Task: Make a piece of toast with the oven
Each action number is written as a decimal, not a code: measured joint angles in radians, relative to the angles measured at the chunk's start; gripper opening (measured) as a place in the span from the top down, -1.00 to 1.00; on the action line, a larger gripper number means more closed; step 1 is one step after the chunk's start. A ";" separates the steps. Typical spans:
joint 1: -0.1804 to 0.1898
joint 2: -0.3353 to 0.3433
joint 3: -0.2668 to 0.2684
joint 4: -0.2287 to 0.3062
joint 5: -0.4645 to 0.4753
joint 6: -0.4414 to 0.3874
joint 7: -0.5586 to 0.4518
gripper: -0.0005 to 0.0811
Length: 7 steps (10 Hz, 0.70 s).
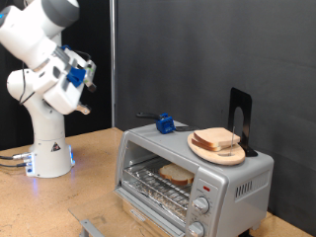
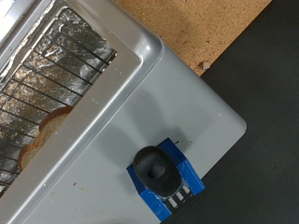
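Dark curtain panels back a wooden tabletop (image 1: 94, 148) in the exterior view. On it stands the oven (image 1: 193, 178), door open, with one piece of toast (image 1: 176, 175) lying on the wire rack inside. A round wooden plate (image 1: 217, 148) with two more slices sits on the oven roof, a black stand (image 1: 240, 117) just behind it and a blue clip-like object (image 1: 164, 124) at the roof's far corner. The gripper (image 1: 87, 79) hangs high, well apart from the oven, towards that view's left; the arm is folded, elbow raised, hand angled downward. Finger spacing is wide: the gripper is open.

Wrist view: the camera looks down on the oven roof (image 2: 177, 103), the rack (image 2: 51, 70) and the edge of the bread (image 2: 42, 140) inside. The blue object with its black knob (image 2: 161, 173) lies directly ahead of the tool. No fingers appear.

Judgement: the bread appears loaded; good practice is a slow, square approach clearing the roof-top items.
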 joint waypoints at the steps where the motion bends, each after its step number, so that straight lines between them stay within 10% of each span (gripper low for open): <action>1: 0.003 -0.001 0.006 -0.003 -0.001 0.017 -0.034 -0.99; 7: -0.069 0.092 -0.080 -0.009 0.221 -0.005 0.372 -0.99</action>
